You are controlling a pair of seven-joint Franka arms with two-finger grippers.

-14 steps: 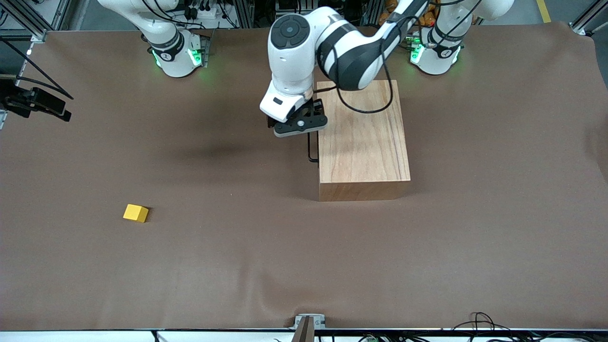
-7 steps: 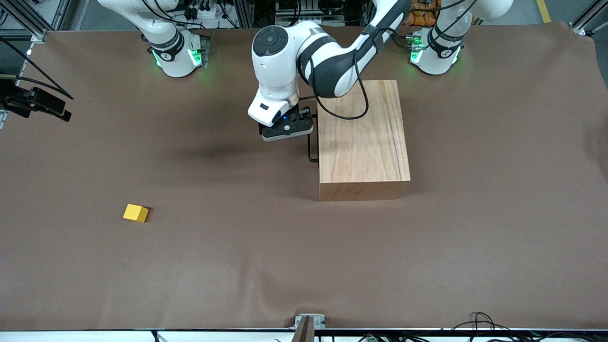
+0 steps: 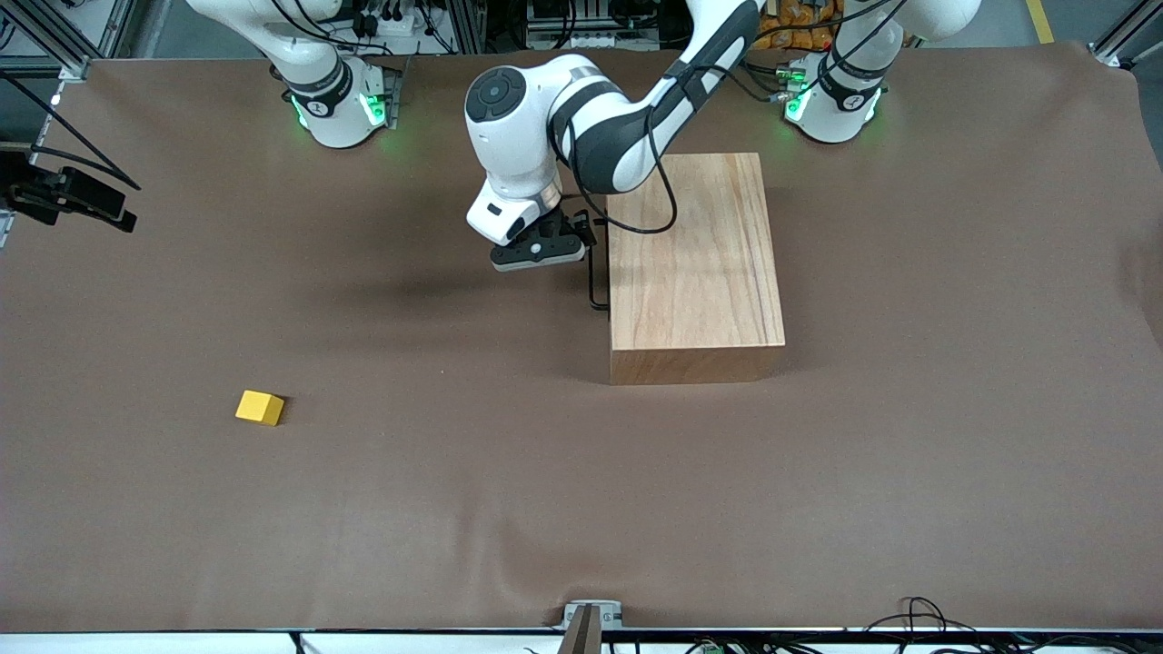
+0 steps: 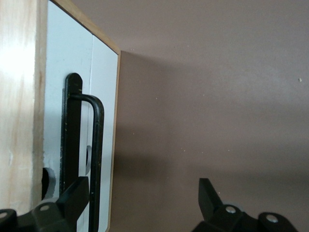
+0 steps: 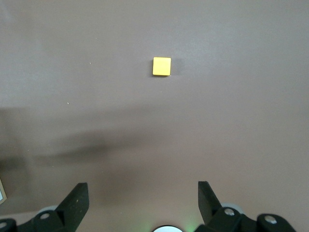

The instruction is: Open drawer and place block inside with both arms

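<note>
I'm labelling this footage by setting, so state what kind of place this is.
Most likely a robotics lab: two bench-mounted arms, a table under plain brown cloth, aluminium framing and cabling at its edges. Only test props lie out: a wooden box and a yellow block.

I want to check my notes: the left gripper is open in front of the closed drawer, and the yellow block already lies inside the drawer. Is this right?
Not quite. The yellow block lies on the brown table, toward the right arm's end; the front view shows it. The rest stands: the left gripper is open in front of the closed drawer.
</note>
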